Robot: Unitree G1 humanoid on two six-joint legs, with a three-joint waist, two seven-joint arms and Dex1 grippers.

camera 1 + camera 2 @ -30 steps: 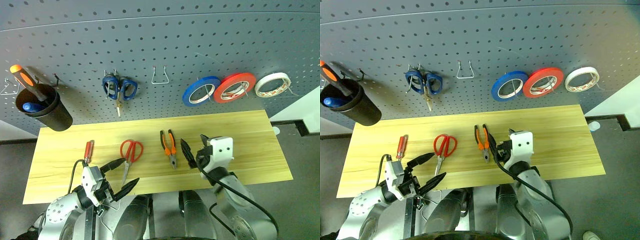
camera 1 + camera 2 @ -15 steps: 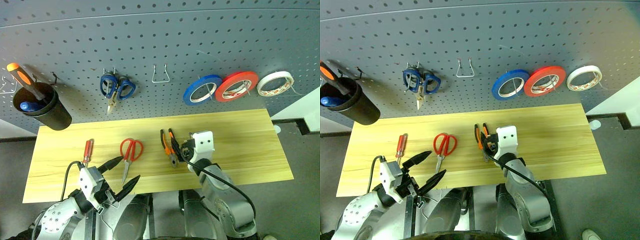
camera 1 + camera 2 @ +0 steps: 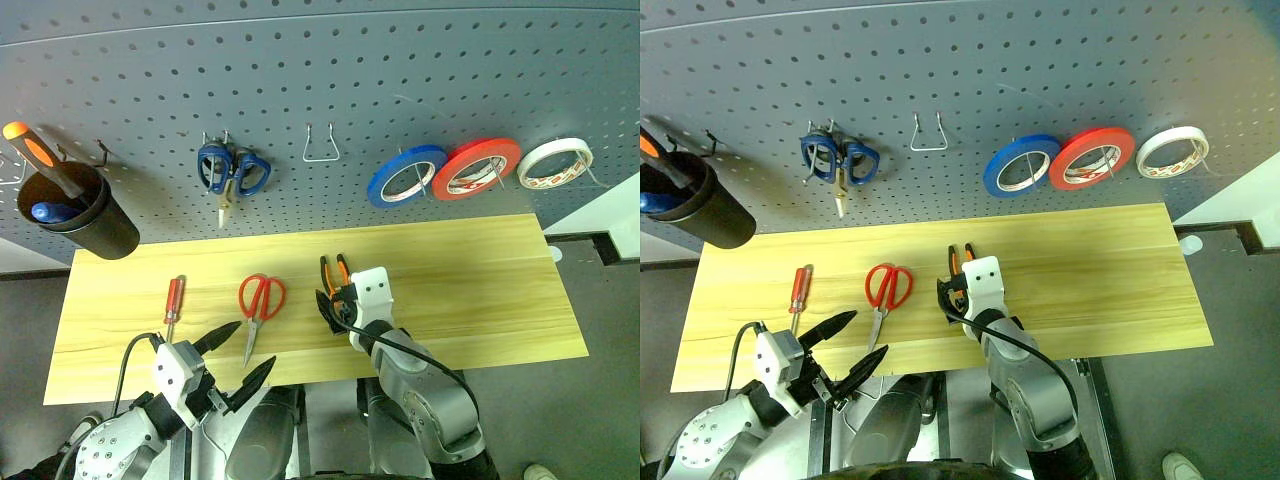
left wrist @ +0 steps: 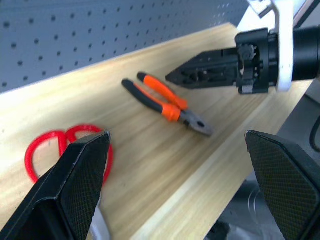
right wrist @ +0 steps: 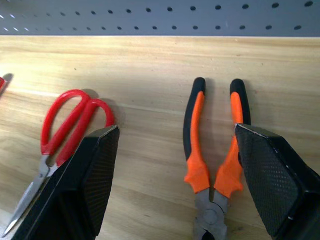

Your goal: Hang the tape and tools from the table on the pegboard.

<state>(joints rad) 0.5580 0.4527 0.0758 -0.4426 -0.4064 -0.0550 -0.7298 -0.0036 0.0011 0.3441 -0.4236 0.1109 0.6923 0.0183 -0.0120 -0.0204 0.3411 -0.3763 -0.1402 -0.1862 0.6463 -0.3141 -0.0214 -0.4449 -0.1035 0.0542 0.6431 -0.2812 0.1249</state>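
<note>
Starting at the left end of the pegboard, a black cup hangs holding a bigger screwdriver with an orange-and-black handle. Further right hang the blue-handled scissors, then a bare wire hook, then the blue roll, the red roll and, last, the whitish tape, already on its hook near the board's right end.

On the worktop, three tools lie in a row along its left half. The small red-handled screwdriver lies nearest the left edge, its shaft pointing to the front edge. Beside it, the red-handled scissors lie with handles toward the back edge and blades toward the front. About mid-length, the pliers lie with orange-and-black handles toward the back and nose toward the front.

The left gripper hangs off the front edge, below the scissors, with its fingers spread wide apart and nothing between them. The right gripper is over the pliers, its fingers apart; in the right wrist view one stands between scissors and pliers and the other just past the pliers' outer handle, so the pliers lie between them. Whether either finger touches the pliers cannot be told.
</note>
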